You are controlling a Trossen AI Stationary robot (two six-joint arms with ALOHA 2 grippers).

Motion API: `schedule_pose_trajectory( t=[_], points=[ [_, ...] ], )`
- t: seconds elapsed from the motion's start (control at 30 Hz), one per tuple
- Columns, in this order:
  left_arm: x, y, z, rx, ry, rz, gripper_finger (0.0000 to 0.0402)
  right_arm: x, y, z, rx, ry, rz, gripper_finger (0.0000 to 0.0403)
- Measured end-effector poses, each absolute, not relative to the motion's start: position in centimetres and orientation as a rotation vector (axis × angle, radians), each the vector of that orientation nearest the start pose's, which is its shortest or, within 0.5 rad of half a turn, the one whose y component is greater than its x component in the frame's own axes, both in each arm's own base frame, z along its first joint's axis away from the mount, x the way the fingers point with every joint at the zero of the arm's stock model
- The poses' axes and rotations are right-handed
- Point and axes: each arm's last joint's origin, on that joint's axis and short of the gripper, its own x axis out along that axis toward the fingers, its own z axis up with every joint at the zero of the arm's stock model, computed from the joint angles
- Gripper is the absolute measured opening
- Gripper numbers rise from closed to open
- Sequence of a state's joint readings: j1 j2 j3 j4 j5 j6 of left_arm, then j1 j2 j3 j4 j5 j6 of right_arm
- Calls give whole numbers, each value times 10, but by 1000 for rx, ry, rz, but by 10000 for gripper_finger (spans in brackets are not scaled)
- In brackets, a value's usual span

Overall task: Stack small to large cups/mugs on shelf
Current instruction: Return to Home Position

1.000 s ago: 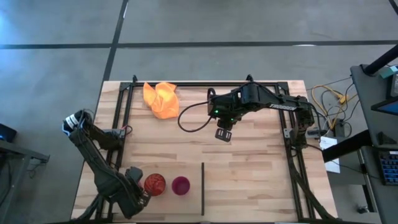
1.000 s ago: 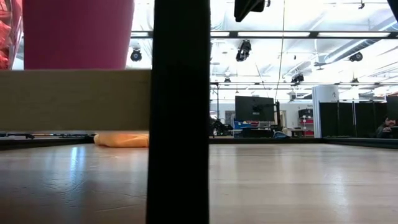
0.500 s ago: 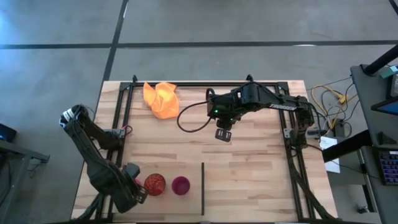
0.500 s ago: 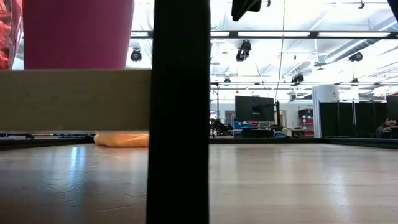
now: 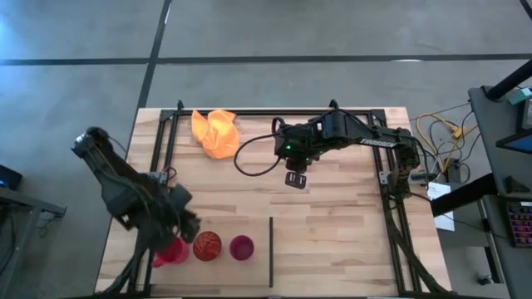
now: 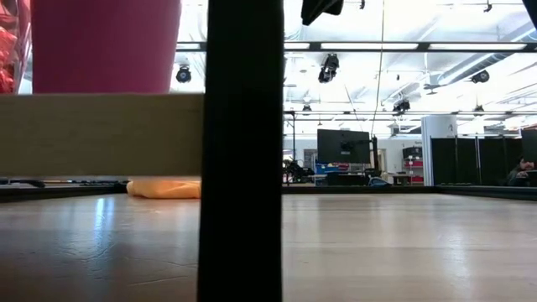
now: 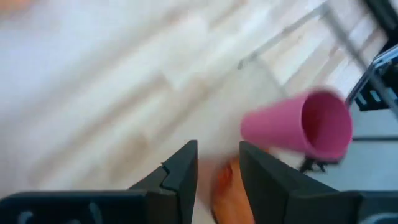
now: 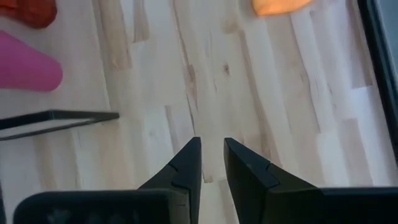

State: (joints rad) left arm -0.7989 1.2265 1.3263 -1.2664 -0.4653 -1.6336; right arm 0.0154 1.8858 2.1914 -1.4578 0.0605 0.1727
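Observation:
Three cups stand in a row on the shelf near the table's near edge: a red mug [image 5: 169, 252], partly under my left arm, an orange patterned tumbler [image 5: 207, 246] and a small magenta cup [image 5: 241, 247]. In the low view the magenta cup [image 6: 105, 46] stands by its base on the shelf board [image 6: 101, 134]. My left gripper [image 5: 187, 223] hovers just far of the tumbler, slightly open and empty; its wrist view [image 7: 217, 165] shows the tumbler [image 7: 227, 180] and the magenta cup [image 7: 298, 124] beyond its fingers. My right gripper [image 5: 294, 180] hangs slightly open and empty above mid-table.
A yellow-orange cloth [image 5: 216, 133] lies at the far left of the table. A black shelf post [image 6: 243, 151] stands right of the cups, showing from above as a black bar [image 5: 271, 262]. Black frame rails [image 5: 391, 208] run along the table's sides. Bare wood lies right of the post.
My left gripper has left the near edge beside the tumbler and swung up and toward the far edge, uncovering the red mug on the shelf. My right gripper has risen a little. The cups have kept still.

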Motion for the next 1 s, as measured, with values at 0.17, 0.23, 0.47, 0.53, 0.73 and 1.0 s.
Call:
schedule_pose_trajectory(
  t=[0.17, 0.23, 0.47, 0.53, 0.73, 1.0],
  points=[
    [153, -104, 365, -593, 728, 479, 103, 361, 3, 404, 49, 1053, -149, 63],
    [151, -90, 370, -522, 716, 471, 103, 362, 2, 409, 45, 1003, -143, 63],
    [138, -52, 384, -409, 671, 481, 102, 349, 2, 419, -21, 971, -104, 63],
    [132, -43, 388, -409, 650, 496, 102, 345, 2, 419, -33, 951, -97, 63],
    [105, -19, 393, -450, 574, 549, 102, 324, -7, 402, -41, 916, -108, 63],
    [96, -15, 353, -466, 559, 549, 102, 278, -25, 367, 106, 700, -9, 63]
  ],
)
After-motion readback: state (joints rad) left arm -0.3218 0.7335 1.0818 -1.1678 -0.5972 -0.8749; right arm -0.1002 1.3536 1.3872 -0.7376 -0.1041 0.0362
